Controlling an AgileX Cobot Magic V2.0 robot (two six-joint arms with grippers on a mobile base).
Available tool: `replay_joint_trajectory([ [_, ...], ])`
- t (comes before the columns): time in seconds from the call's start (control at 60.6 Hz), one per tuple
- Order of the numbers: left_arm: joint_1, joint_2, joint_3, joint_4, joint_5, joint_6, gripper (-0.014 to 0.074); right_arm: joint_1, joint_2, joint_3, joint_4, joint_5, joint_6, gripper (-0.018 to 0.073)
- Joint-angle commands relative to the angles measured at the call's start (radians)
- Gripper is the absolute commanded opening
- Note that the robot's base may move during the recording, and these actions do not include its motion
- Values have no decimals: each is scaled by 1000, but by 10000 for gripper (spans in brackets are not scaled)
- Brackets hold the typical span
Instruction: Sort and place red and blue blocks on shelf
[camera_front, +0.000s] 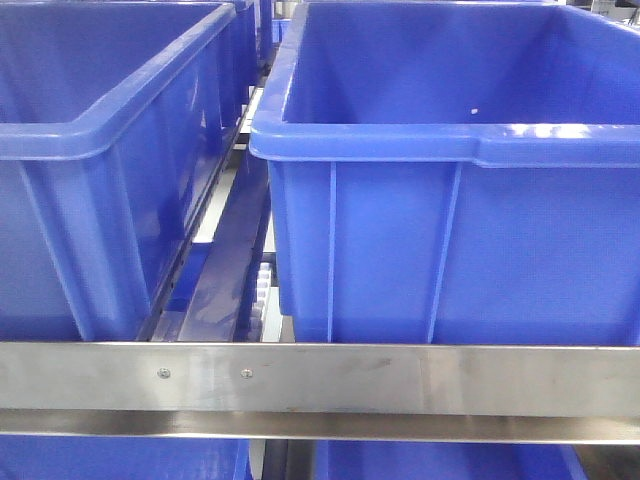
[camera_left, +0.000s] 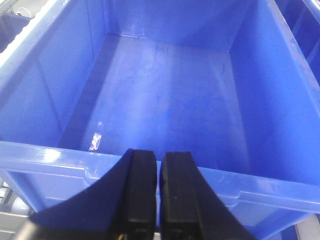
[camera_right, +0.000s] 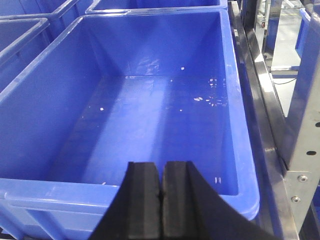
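The front view shows two large blue bins side by side on the shelf (camera_front: 320, 385), a left bin (camera_front: 100, 150) and a right bin (camera_front: 450, 150), with the tops of two more bins on the tier below at the bottom edge. One brushed-steel front rail crosses below the bins, and a white roller track (camera_front: 262, 290) shows in the gap between them. More bins stand behind these two.

Neither the red nor the blue block appears in any of the three views; where they are cannot be told.

In the left wrist view, the left gripper (camera_left: 159, 195) hangs above the near rim of one bin (camera_left: 165, 100). Its two black fingers (camera_left: 140, 195) stand almost together, with only a thin slit between them, and nothing is pinched there.

In the right wrist view, the right gripper (camera_right: 161, 200) sits over the near rim of another bin (camera_right: 155, 105) just beside the steel upright (camera_right: 300, 150). Its fingers (camera_right: 142, 200) are pressed together, holding nothing.
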Motion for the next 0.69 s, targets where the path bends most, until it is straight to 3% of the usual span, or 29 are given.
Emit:
replay_joint_trajectory([
  [0.0, -6, 6, -29, 3, -74, -2, 148, 3, 9, -27, 1, -91, -5, 56],
  [0.396, -6, 6, -29, 3, -74, -2, 148, -8, -61, 13, -52, -93, -11, 56],
  [0.677, -6, 6, -29, 3, -74, -2, 148, -79, -256, 289, -75, -218, -10, 56],
])
